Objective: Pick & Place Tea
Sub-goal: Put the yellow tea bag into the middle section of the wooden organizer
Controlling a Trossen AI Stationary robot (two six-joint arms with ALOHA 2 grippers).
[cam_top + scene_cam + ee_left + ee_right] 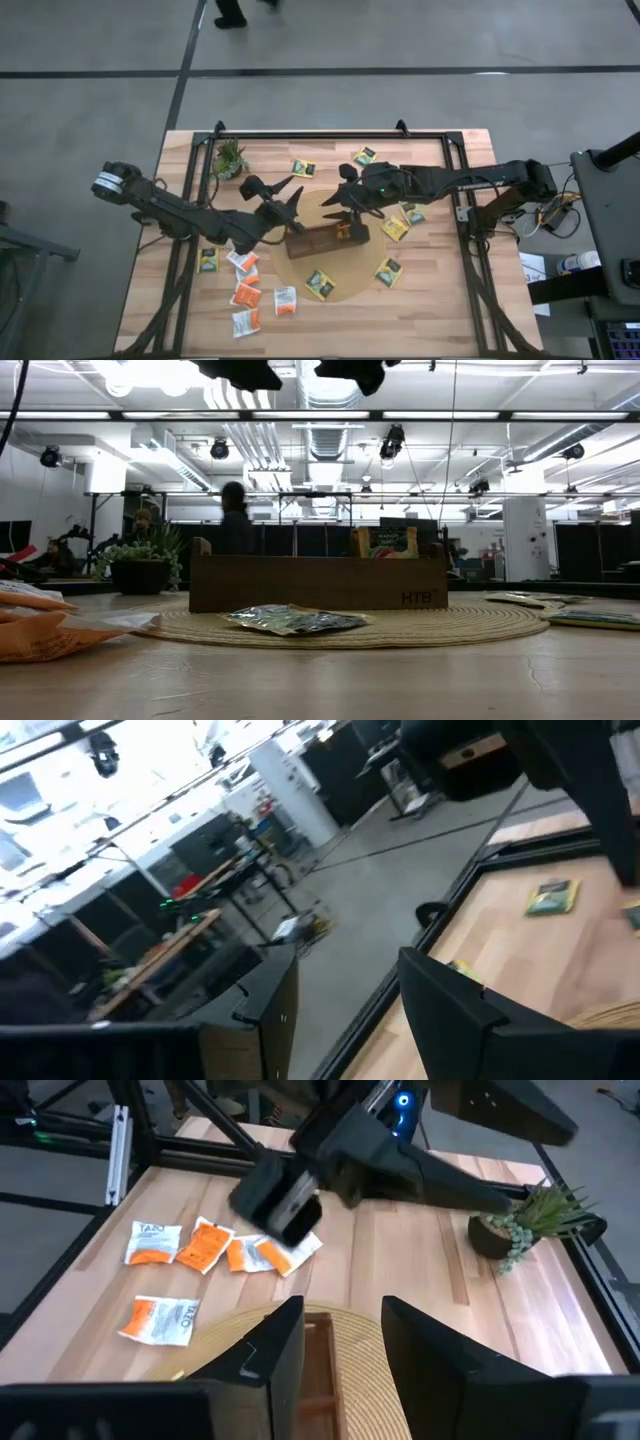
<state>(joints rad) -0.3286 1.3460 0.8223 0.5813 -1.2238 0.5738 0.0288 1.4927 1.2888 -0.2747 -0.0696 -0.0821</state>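
From above, both arms meet over the wooden tray (325, 238) on a round mat (330, 285); tea bags (247, 293) lie scattered on the tabletop (440, 310).

At table level, one tea bag stands in the tray.

Right wrist: right end effector (340, 1342) open, empty, above the tray.

Left wrist: left end effector (345, 1010) open, raised.

Best retreat straight upward, avoiding the left arm.

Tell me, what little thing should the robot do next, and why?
Probably send the right pincer, which hangs open and empty over the tray, toward a loose sachet like the yellow one beside it. One sachet already stands in the tray, but many more lie on the table. The left pincer hovers open at the tray's other end.
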